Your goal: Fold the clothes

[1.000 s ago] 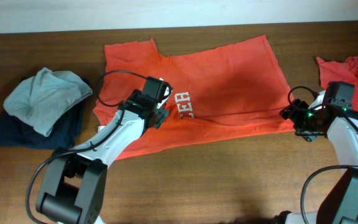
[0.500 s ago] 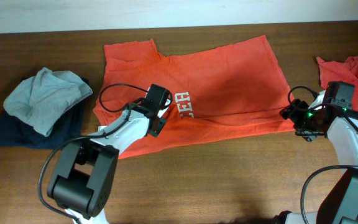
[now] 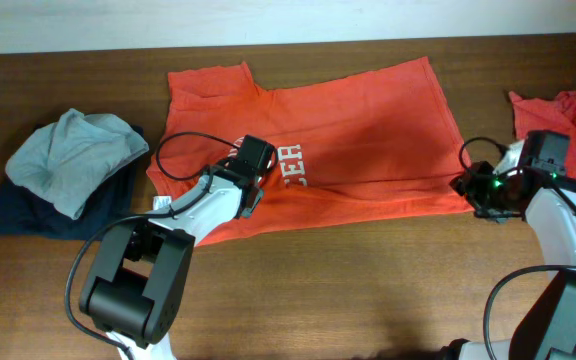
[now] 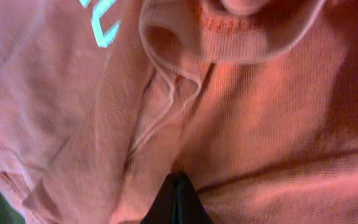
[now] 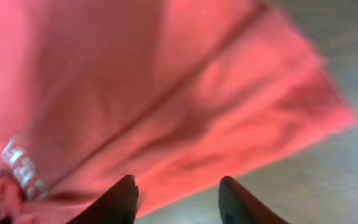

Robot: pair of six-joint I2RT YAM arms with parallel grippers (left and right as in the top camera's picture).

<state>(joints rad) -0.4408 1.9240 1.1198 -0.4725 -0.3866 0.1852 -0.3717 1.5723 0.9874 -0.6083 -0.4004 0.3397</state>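
An orange-red T-shirt (image 3: 358,130) with white print lies spread across the middle of the table. My left gripper (image 3: 252,178) is pressed into its left part beside the white letters (image 3: 290,165). In the left wrist view the left gripper (image 4: 178,185) is shut, with creases of the T-shirt (image 4: 260,137) running into its tips. My right gripper (image 3: 468,186) is at the shirt's lower right corner. Seen from the right wrist, the right gripper (image 5: 179,193) is open, one finger over the hem (image 5: 241,143) and the other over bare wood.
A second orange-red garment (image 3: 566,112) lies at the right edge, just behind my right arm. A heap of grey and navy clothes (image 3: 68,165) sits at the left. The table's bare wood (image 3: 368,280) runs along the front.
My left gripper came down onto the shirt's left part and shut on the fabric. My right gripper's jaws have narrowed at the corner; that arm has stayed put.
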